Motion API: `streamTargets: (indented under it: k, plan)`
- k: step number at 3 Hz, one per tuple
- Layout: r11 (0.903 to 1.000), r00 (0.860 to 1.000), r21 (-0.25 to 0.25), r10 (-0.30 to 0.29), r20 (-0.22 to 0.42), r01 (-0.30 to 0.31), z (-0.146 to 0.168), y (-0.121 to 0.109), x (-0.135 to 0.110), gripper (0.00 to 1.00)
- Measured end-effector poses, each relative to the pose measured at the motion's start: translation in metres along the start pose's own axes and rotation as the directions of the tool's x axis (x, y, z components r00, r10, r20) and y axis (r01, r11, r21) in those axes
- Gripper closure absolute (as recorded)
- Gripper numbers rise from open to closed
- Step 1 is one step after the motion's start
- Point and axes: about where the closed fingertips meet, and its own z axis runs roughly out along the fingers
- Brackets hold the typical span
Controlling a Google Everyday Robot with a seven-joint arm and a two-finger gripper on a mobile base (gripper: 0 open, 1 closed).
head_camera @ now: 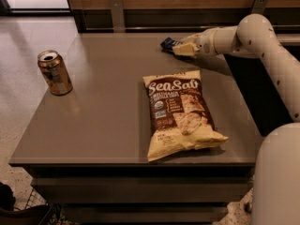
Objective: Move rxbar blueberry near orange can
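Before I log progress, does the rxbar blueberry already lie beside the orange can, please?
No, the rxbar blueberry is at the far side of the table by the gripper, far from the orange can at the left.

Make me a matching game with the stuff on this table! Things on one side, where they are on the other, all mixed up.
Things:
1. rxbar blueberry
2. orange can
3. chip bag
4. gripper

Places:
A. standing upright near the left edge of the table
B. on the end of the arm, reaching in from the right to the far side
C. lying flat in the middle
D. dark blue, small, at the far side

Pairs: 1-D, 2-A, 3-C, 4-B
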Motion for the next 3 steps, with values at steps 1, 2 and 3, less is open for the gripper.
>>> streamTargets:
  k: [1, 2, 3]
  plan:
    - [0.9909, 0.996, 0.110, -0.072, -0.058, 0.078, -0.044, 0.007, -0.046, 1.00]
    - [0.9879, 0.994, 0.116, -0.097, -0.056, 0.103, -0.054, 0.016, -0.066, 1.00]
    - [0.9867, 0.992, 0.112, -0.111, -0.064, 0.118, -0.053, 0.022, -0.072, 1.00]
